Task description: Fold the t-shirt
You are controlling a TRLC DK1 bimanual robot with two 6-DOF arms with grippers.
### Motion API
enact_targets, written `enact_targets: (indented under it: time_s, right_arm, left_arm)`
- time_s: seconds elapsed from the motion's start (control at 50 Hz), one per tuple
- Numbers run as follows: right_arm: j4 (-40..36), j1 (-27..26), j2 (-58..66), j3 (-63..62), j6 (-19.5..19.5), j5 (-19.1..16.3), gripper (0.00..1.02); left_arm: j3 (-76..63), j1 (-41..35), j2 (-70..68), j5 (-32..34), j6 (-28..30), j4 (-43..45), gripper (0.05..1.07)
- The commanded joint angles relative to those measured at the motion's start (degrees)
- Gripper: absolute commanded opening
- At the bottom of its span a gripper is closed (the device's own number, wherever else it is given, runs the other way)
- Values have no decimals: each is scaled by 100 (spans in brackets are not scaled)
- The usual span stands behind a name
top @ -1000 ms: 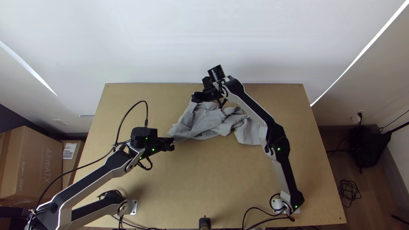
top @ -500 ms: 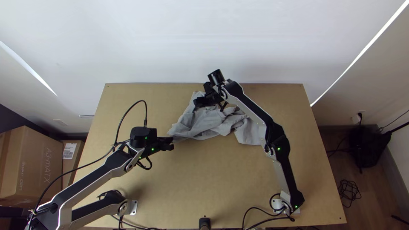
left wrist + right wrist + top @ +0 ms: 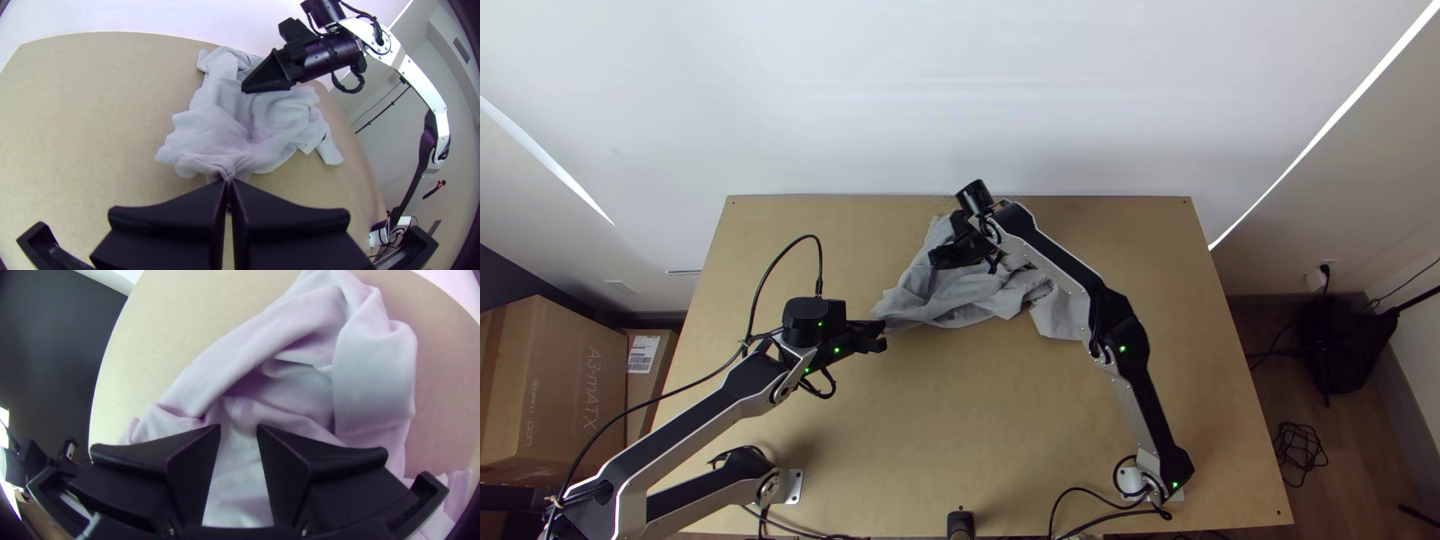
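Your right gripper was parted above the bunched t-shirt.
In the right wrist view, you had the two black fingers slightly apart, with pale cloth visible between them; whether they touched it, you could not tell. Loose ridges and creases ran through the t-shirt, beside a smoother, broad fold. Bare table lay around it, and black hardware stood at the view's edge, too cut off to name.

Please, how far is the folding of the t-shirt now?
It looks early. No finished fold shows: the grey t-shirt lies bunched. In hand is one edge, pinched by the left gripper; the right gripper is open over the crumpled cloth. Spreading it flat and all the folding seem left.
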Motion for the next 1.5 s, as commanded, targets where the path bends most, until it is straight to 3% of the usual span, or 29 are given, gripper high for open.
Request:
enact_targets:
  time_s: [0.0,0.28,0.3,0.38,0.4,0.78,0.82,0.84,0.96,1.48]
  right_arm:
    - [-68,60,181,-88,-82,46,37]
    - [55,174,313,-53,-73,116,36]
    - [55,183,313,-53,-73,116,33]
    - [160,201,313,-53,-29,213,5]
    - [187,210,313,-53,-29,248,2]
    - [204,86,-56,-158,129,371,2]
    - [213,69,-161,-202,129,380,2]
    - [231,51,-214,-211,138,398,2]
    - [327,-54,-610,-334,226,573,2]
    - [2305,-1320,-3220,-2690,806,907,2]
  left_arm:
    - [-138,53,-105,-21,-70,67,8]
    - [-121,44,-105,-21,-96,75,8]
    - [-121,44,-114,-12,-96,75,8]
    - [-138,44,-141,-12,-105,67,8]
    - [-138,44,-158,-12,-105,67,8]
    - [-94,88,-290,-21,-131,75,8]
    - [-85,97,-290,-21,-131,93,16]
    - [-85,97,-290,-21,-131,119,25]
    - [-68,114,-246,-29,-96,260,103]
    - [99,140,141,-21,-122,559,103]
